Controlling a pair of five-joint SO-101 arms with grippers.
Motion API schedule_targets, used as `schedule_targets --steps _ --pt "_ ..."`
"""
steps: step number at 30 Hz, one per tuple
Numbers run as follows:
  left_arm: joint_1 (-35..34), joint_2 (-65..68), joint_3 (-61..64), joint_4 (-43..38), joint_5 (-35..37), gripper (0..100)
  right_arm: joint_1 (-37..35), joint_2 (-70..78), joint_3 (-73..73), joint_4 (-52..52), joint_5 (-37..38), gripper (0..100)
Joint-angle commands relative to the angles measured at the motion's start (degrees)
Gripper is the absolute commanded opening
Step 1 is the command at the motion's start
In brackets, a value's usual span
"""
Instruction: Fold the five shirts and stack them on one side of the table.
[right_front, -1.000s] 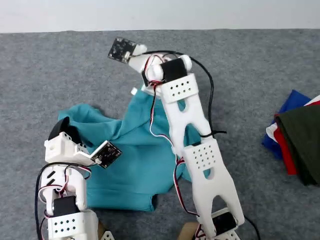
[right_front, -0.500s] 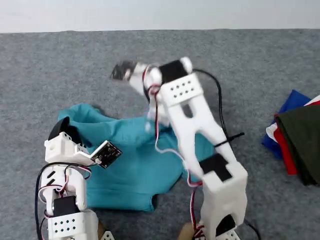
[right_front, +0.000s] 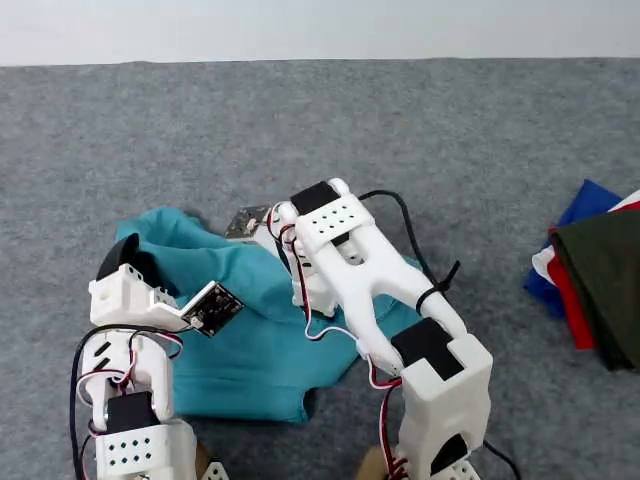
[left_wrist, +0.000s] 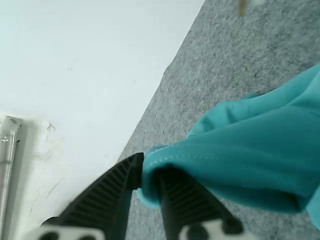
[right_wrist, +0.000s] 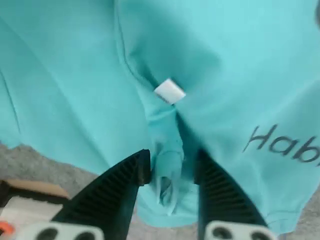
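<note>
A teal shirt (right_front: 255, 340) lies crumpled on the grey table (right_front: 470, 150), front left. My left gripper (right_front: 135, 262) sits at the shirt's left edge. In the left wrist view its fingers (left_wrist: 147, 170) are shut on a teal hem (left_wrist: 260, 150) lifted off the table. My right gripper (right_front: 305, 295) is low over the middle of the shirt, under its own arm. In the right wrist view the right gripper (right_wrist: 170, 170) is opening to let go of a bunched fold of the shirt (right_wrist: 210, 60) just below the white neck tag (right_wrist: 170, 91).
A stack of folded shirts (right_front: 600, 285), blue, white, red and dark green, lies at the table's right edge. Bare grey table stretches between the teal shirt and that stack, and along the far side up to the white wall (right_front: 320, 30).
My right arm has drawn back from the far side toward the front, pulling the shirt's far end over the rest. The left arm has kept still.
</note>
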Motion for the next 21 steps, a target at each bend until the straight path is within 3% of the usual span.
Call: schedule_targets --steps 1,9,16,21 --pt "0.09 -0.53 -0.31 0.0 -0.18 0 -1.01 -3.91 0.09 1.27 -0.7 18.2" --pt "-0.18 -0.53 -0.31 0.09 -0.18 0 -2.51 2.86 -0.09 -1.01 -0.88 17.5" --pt "-0.44 -0.53 -0.31 0.18 -0.18 0 -2.51 6.11 -0.18 -3.21 2.02 3.0" --pt "-0.44 -0.53 -0.48 -0.09 -0.18 0 -1.8 1.36 -0.18 -1.89 5.71 1.1"
